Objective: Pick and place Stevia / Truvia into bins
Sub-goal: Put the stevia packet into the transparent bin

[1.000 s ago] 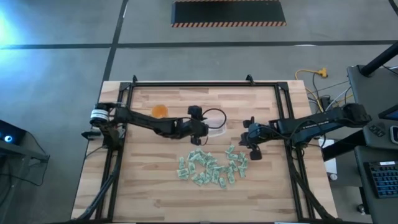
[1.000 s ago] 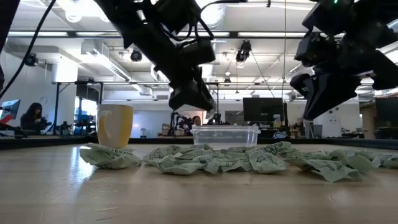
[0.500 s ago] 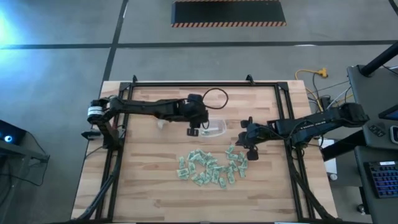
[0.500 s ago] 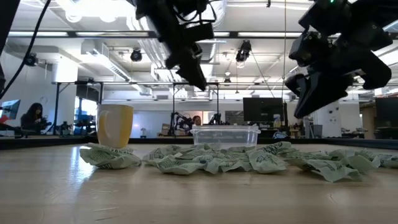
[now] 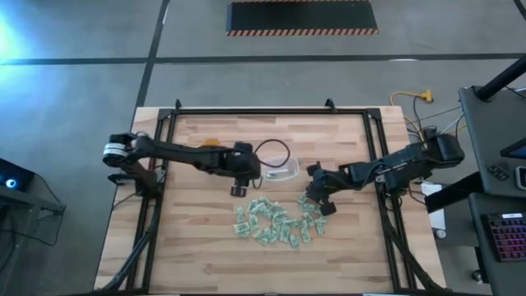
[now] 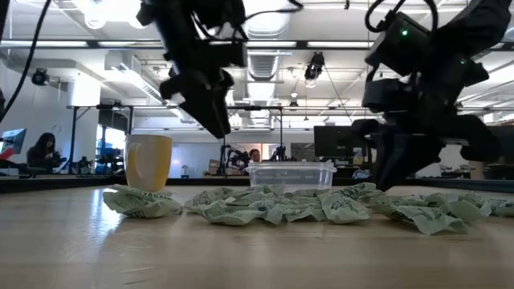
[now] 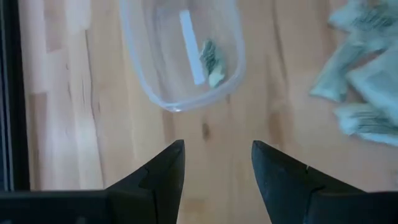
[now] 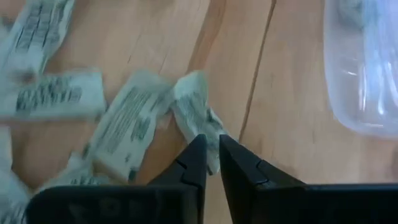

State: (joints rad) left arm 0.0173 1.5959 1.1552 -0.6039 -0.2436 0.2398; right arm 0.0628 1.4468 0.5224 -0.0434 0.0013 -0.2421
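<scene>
A heap of green and white Stevia packets (image 5: 275, 222) lies on the wooden table, and shows in the low view as a crumpled row (image 6: 273, 205). The clear tub (image 5: 280, 170) stands just beyond it with one packet (image 7: 211, 59) inside. My left gripper (image 7: 217, 146) is open and hovers over bare wood by the tub's left end (image 5: 238, 187). My right gripper (image 8: 212, 140) is down at the heap's right end (image 5: 316, 200), barely open over a packet. My right gripper is empty, its two fingertips just over the end of one Stevia packet, coming from above at a slant from the table's right. The packet lies crumpled on the wood among the others.
An orange cup (image 6: 149, 160) stands left of the tub, partly under my left arm (image 5: 209, 145). A black cable loop (image 5: 271, 148) hangs from my left arm over the tub. A black frame (image 5: 246, 111) borders the table. Bare wood lies near and left of the heap.
My left gripper has drawn back from over the tub toward the table's left and near side. My right gripper has moved left toward the heap's right end and has come down onto it.
</scene>
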